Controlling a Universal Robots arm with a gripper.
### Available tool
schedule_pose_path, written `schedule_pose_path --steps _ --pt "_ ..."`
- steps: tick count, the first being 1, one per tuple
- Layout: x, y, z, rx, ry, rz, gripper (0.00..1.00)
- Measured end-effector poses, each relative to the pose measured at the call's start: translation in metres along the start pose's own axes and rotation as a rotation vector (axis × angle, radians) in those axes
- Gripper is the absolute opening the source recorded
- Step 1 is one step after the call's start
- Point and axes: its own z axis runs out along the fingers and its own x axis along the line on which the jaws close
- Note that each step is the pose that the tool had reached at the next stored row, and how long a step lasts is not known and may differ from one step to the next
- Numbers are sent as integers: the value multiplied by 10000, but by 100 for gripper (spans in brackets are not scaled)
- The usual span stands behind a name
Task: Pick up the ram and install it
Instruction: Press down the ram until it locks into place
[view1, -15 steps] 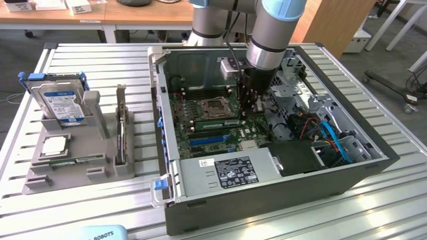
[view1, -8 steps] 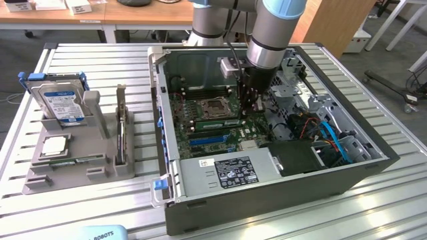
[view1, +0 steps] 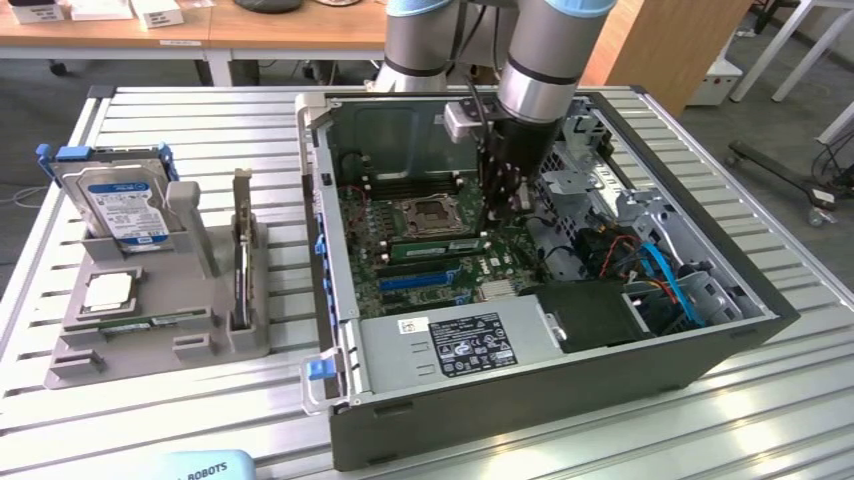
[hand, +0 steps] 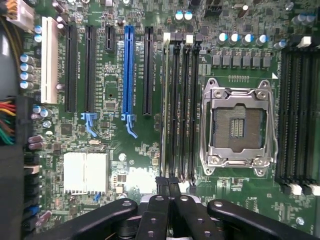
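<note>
Pressing squarely is what this step seems to call for: the gripper (hand: 169, 186) has its two black fingers closed together, holding nothing between them, and their tips sit at one end of the ram (hand: 166, 105). The ram stands on edge in the memory slot furthest from the processor socket (hand: 238, 126), so it shows as a thin pale line. It looks set in the slot already. Whether it is fully clicked down cannot be told.

To do this well, the push should go straight down along the stick's edge without leaning sideways, since the board is thin and would flex or tip against the slot walls. The small clip at each end of the slot should be free to close.

The fingers are matt black metal with round bolt heads, blunt and narrow at the tip. The neighbouring slots (hand: 186, 105) are long black plastic channels. The socket is a square of shiny steel frame around a dark bed of fine contacts. The motherboard (hand: 110, 140) is glossy green, crowded with small silver-topped cans, and carries one blue slot (hand: 128, 70) among the long black ones and a pale ribbed heat sink (hand: 85, 172).

Further out, the computer case (view1: 534, 400) is open grey sheet metal resting on a table (view1: 200, 130) of ridged aluminium. Well apart sits a grey plastic tray (view1: 80, 365) with a hard drive (view1: 123, 205) standing in it.
</note>
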Motion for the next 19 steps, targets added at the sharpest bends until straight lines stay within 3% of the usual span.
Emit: schedule_pose_path --steps 9,16,19 --pt "3 3 -110 0 5 0 10" --pt "3 6 -112 0 6 -1 10" --pt "3 46 -111 0 6 0 10"
